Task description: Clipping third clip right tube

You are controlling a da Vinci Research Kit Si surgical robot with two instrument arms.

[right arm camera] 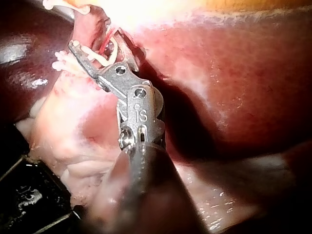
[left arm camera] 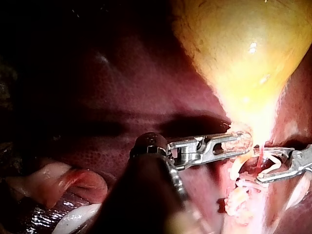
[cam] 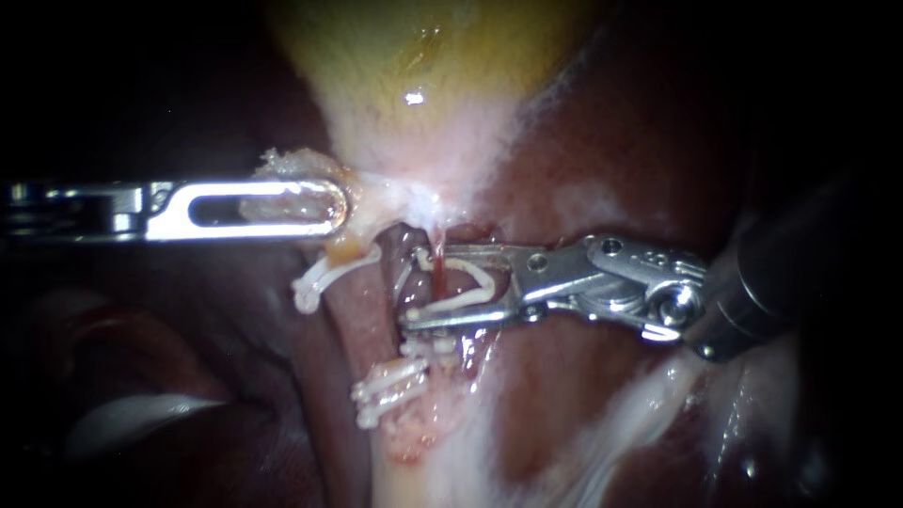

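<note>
My right instrument (cam: 423,285) comes in from the right, its jaws standing apart with a white clip (cam: 461,287) held between them. That clip straddles the thin reddish right tube (cam: 439,266) just below the gallbladder's neck. Two white clips (cam: 390,388) sit lower on the same strand, and another clip (cam: 324,275) sits on the left tube. My left instrument (cam: 320,209) is shut on pale tissue at the gallbladder's neck; its slotted jaw lies flat. In the right wrist view the jaws (right arm camera: 95,44) hold the clip around the tube.
The yellow gallbladder (cam: 423,56) fills the upper middle. Dark red liver (cam: 640,141) lies right of it and behind. Pale fatty tissue (cam: 442,461) runs downward below the clips. The left instrument (left arm camera: 234,144) and right instrument (left arm camera: 265,168) nearly meet in the left wrist view.
</note>
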